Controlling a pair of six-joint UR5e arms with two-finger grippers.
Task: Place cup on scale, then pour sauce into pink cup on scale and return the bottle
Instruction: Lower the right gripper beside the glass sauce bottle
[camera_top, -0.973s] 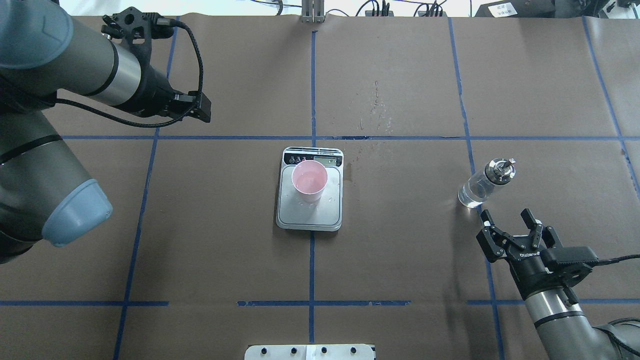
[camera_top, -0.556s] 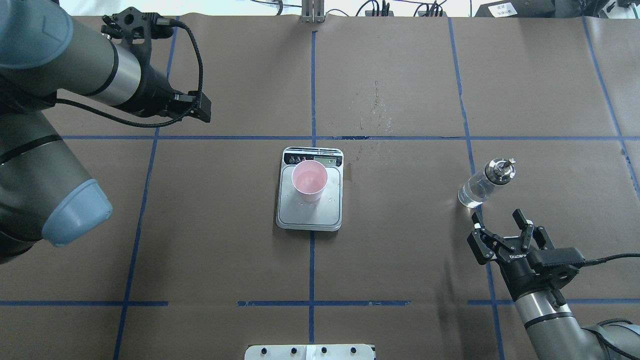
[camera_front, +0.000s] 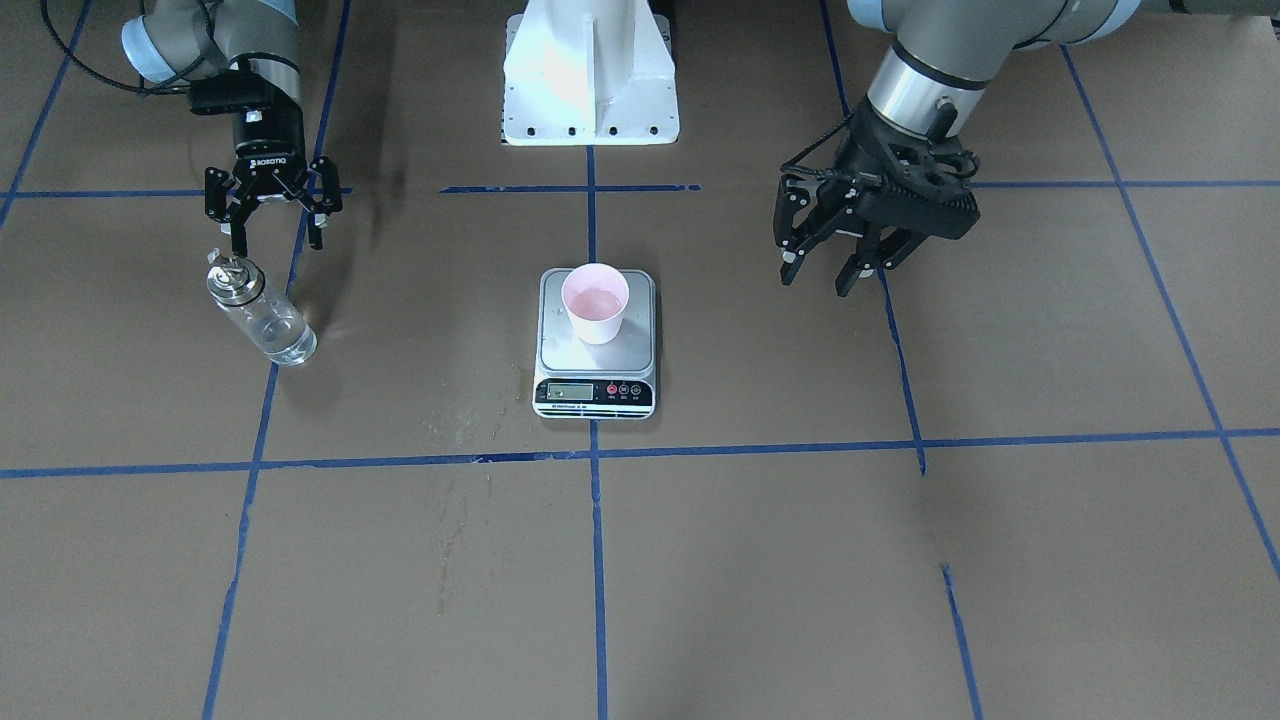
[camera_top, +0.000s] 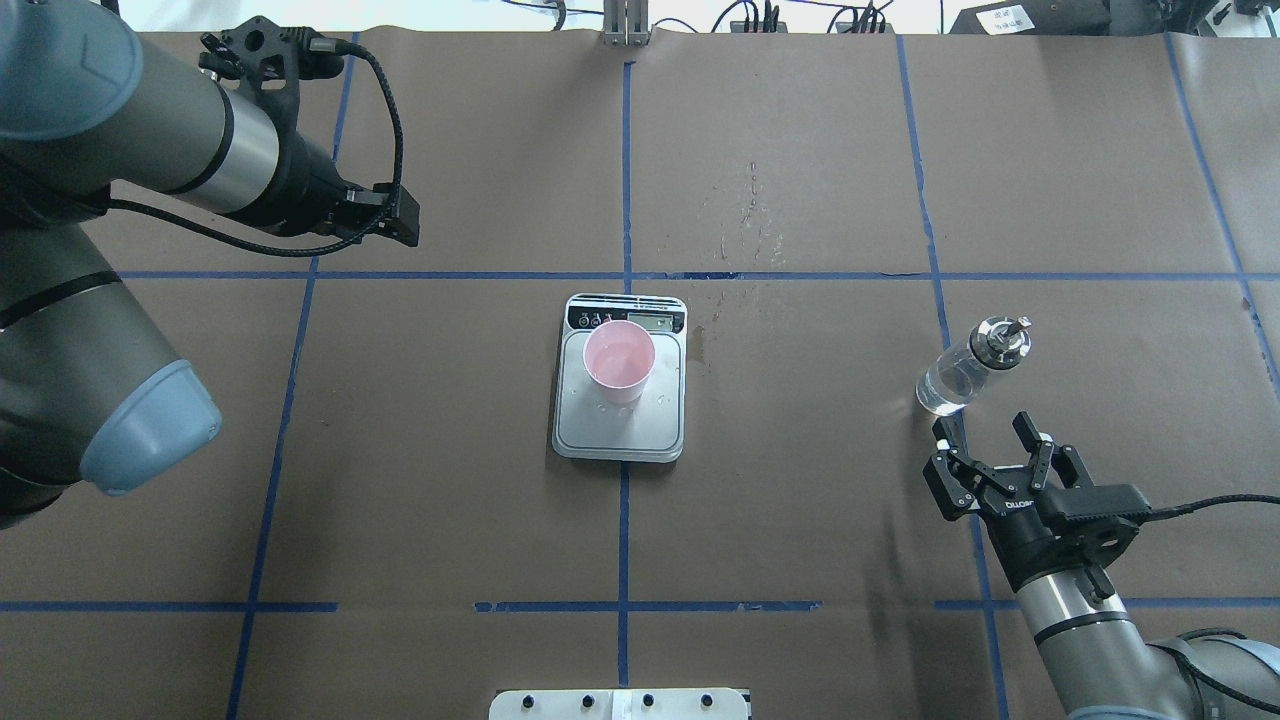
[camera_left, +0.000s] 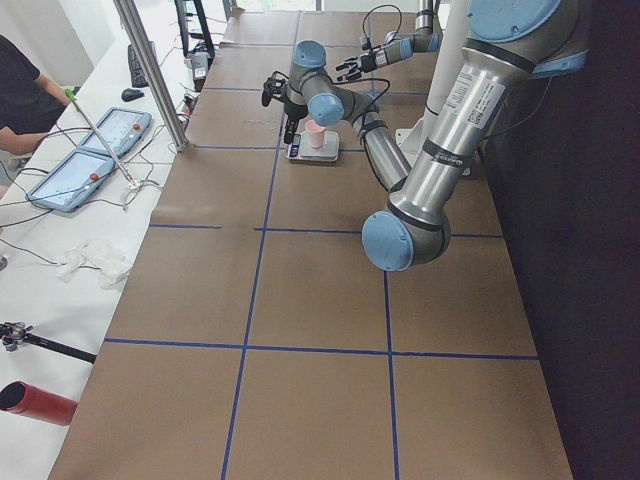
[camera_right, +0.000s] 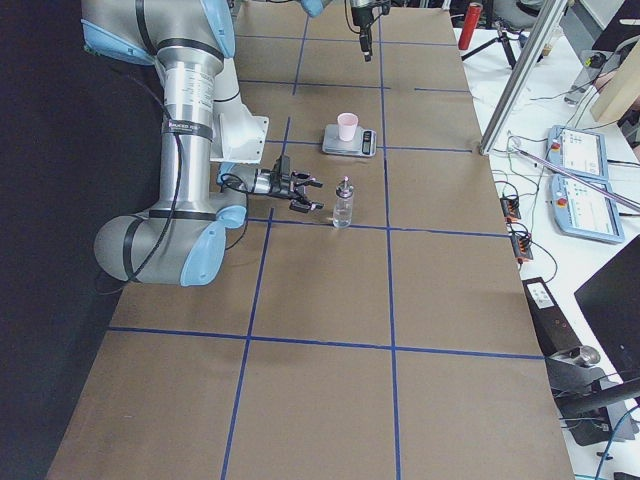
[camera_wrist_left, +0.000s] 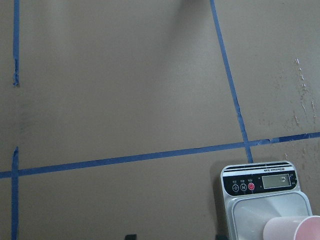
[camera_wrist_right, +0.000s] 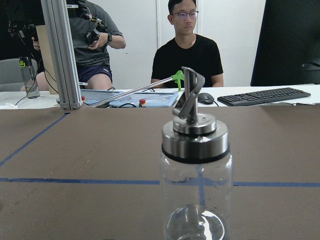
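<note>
In the lower right of the overhead view the right gripper (camera_top: 982, 428) lies low over the brown tabletop (camera_top: 800, 520), its fingers spread apart and holding nothing, pointing up the frame at the bottle (camera_top: 965, 368) just beyond them and clear of its glass. The bottle stands upright on the tabletop beside a blue tape line: a small clear glass cylinder with a shiny silver cap and an angled pour spout. Through its wall the tape line shows, and how much liquid it holds is hard to tell. Farther in, at the frame's centre, the scale (camera_top: 620, 430) lies flat, silver platform below, black display strip above. The cup (camera_top: 620, 362), pale pink, smooth and tapered, stands upright on the platform's upper half. At the upper left the left gripper (camera_front: 815, 283) hangs above the tabletop, fingers apart and empty, well away from the scale.
</note>
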